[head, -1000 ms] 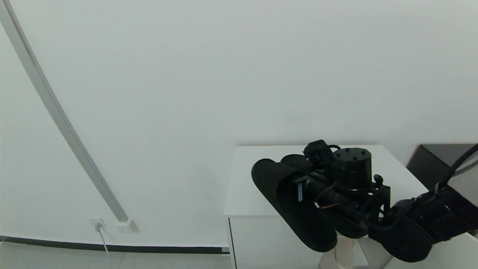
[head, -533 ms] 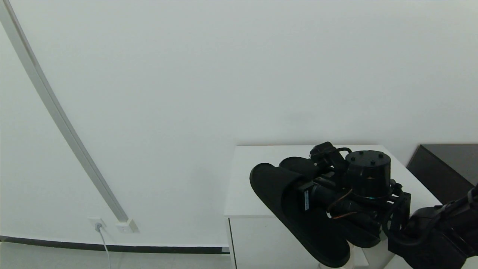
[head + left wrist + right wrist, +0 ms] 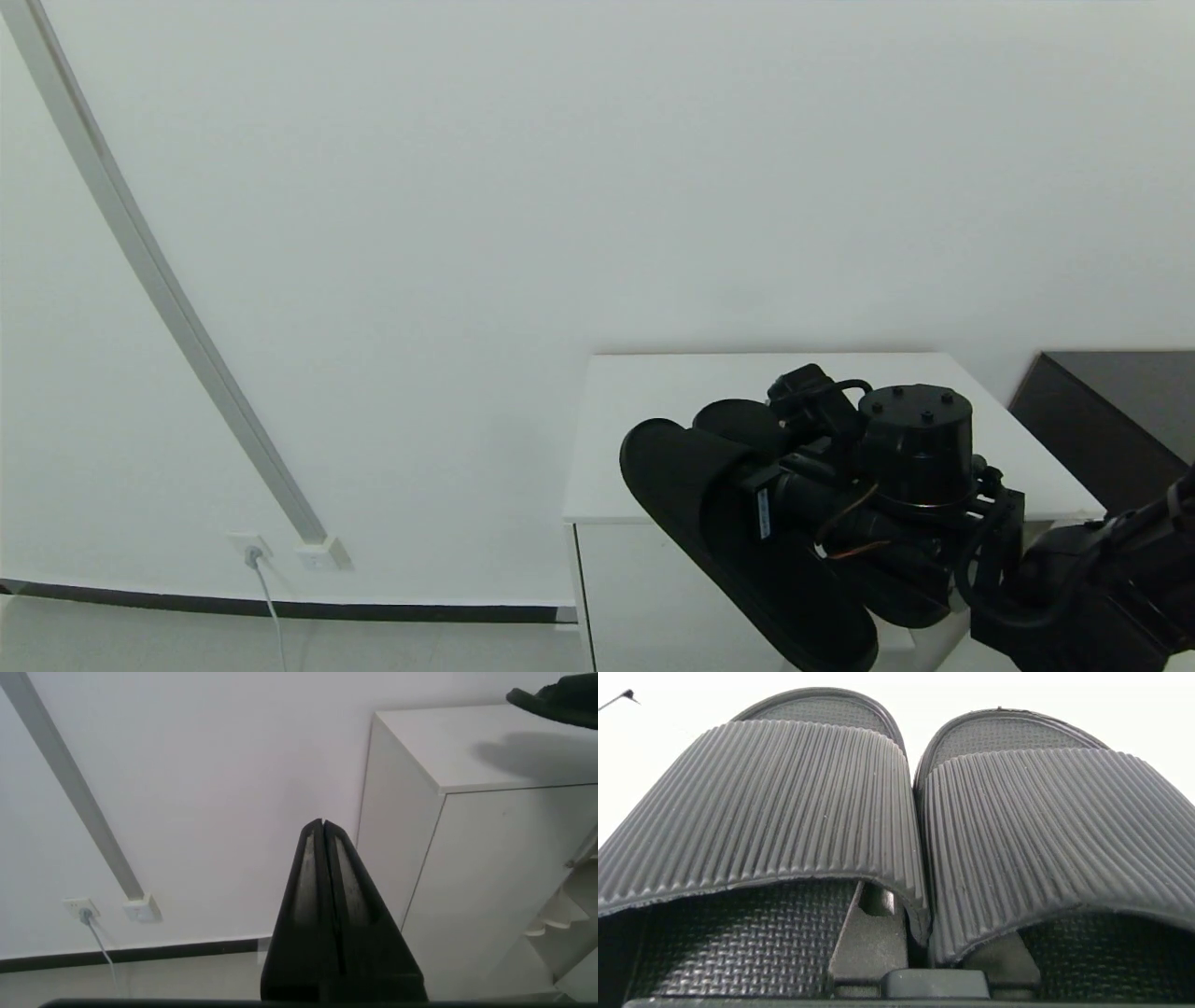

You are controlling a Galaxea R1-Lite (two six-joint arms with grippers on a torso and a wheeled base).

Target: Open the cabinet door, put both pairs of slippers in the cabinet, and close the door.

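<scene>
Slippers (image 3: 709, 485) — about as high as before

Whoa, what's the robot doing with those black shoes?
The robot's right gripper is holding a pair of black slippers, pinched side by side, up in the air by the top of the white cabinet. The left gripper is shut, holds nothing and hangs near the cabinet. The slippers are not in the cabinet yet.

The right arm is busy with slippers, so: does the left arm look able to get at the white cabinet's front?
Probably yes. The left gripper, jaws shut and empty, has nothing between it and the white cabinet; the black slippers are held up over its top.
</scene>
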